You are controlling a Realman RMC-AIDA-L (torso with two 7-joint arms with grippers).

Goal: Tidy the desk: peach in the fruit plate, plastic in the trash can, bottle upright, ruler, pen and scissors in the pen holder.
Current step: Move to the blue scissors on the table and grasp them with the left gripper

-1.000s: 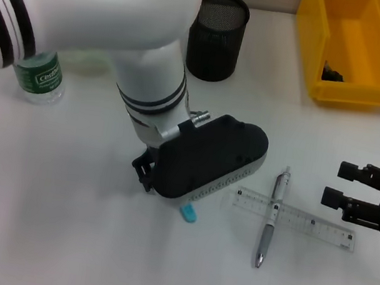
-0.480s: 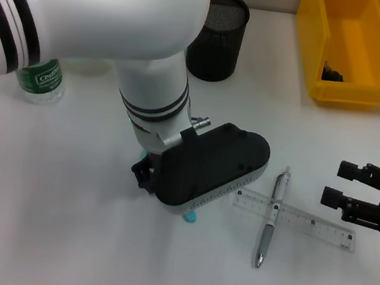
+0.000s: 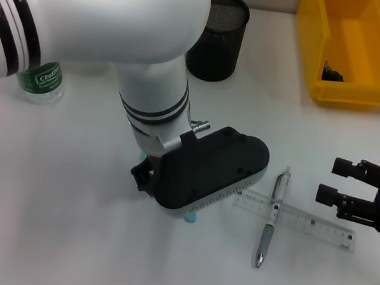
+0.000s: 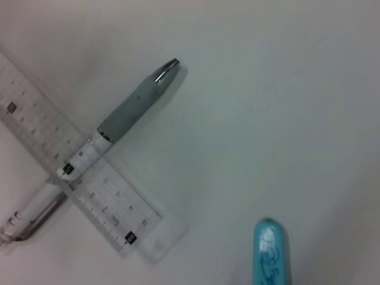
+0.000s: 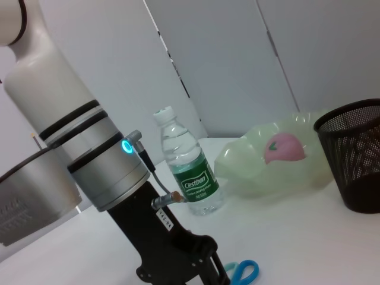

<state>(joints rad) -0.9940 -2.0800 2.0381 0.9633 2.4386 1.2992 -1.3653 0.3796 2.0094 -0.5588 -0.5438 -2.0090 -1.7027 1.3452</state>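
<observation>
My left gripper [image 3: 203,175] hangs low over the table's middle, right above blue-handled scissors, of which only a blue bit [image 3: 191,217] shows. The right wrist view shows the gripper [image 5: 193,261] down beside the blue scissor handles [image 5: 243,272]. A silver pen [image 3: 271,217] lies across a clear ruler [image 3: 297,219], just right of it; both show in the left wrist view, the pen [image 4: 135,102] and the ruler [image 4: 77,178]. My right gripper [image 3: 335,181] is open and empty, right of the ruler. The black mesh pen holder [image 3: 217,37] stands at the back.
A water bottle [image 3: 41,80] stands upright at the left. A pale green fruit plate [image 5: 249,169] with a pink peach [image 5: 285,147] stands behind it. A yellow bin [image 3: 350,92] at the back right holds a dark crumpled thing [image 3: 331,72].
My left gripper has shifted slightly right and down over the scissors, hiding more of the blue piece. My right gripper has moved a little to the left.
</observation>
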